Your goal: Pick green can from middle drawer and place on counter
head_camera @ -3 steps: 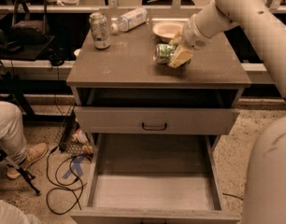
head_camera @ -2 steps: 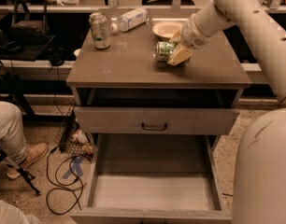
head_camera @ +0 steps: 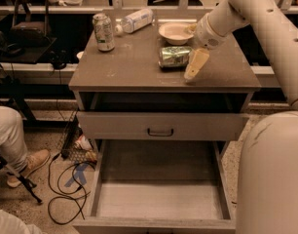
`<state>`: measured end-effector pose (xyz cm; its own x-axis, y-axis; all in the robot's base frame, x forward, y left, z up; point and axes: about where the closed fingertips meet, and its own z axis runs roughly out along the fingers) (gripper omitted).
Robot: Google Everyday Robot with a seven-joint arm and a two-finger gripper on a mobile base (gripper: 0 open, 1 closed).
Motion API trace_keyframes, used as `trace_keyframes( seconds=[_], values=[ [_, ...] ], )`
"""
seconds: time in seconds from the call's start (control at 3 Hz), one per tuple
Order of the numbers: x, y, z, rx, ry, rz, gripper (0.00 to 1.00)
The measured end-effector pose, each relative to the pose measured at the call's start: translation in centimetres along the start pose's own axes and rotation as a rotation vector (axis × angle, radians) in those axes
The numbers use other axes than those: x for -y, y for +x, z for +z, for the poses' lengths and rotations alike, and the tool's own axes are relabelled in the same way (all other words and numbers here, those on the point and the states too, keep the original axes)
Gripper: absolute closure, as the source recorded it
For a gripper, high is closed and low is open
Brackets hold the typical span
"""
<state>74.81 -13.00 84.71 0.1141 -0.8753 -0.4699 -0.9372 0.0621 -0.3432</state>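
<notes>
The green can [head_camera: 174, 56] lies on its side on the counter [head_camera: 139, 67], right of centre, just in front of a bowl. My gripper [head_camera: 190, 71] reaches in from the upper right and sits at the can's right end. One pale finger [head_camera: 195, 65] slants down onto the counter beside the can, clear of it; the other finger is at the back, over the bowl's rim. The can rests on the counter on its own. The middle drawer [head_camera: 158, 199] is pulled fully out below, and its floor is bare.
A white-and-green labelled can [head_camera: 103, 31] stands at the counter's back left. A plastic bottle [head_camera: 135, 20] lies at the back, and a pale bowl [head_camera: 176, 32] sits behind the green can. The upper drawer [head_camera: 161, 126] is slightly open. A person's leg [head_camera: 12, 140] and cables [head_camera: 66, 189] are at left.
My gripper has shifted a little right and forward off the green can. The finger that overlapped the can now lies beside it. The can stays on the counter.
</notes>
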Motion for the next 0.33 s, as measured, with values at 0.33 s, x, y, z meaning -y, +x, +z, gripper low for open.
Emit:
trace_keyframes(
  seconds=[0.33],
  values=[
    [0.66,2.18,-1.73,-0.026,0.021,0.045,0.00]
  ],
)
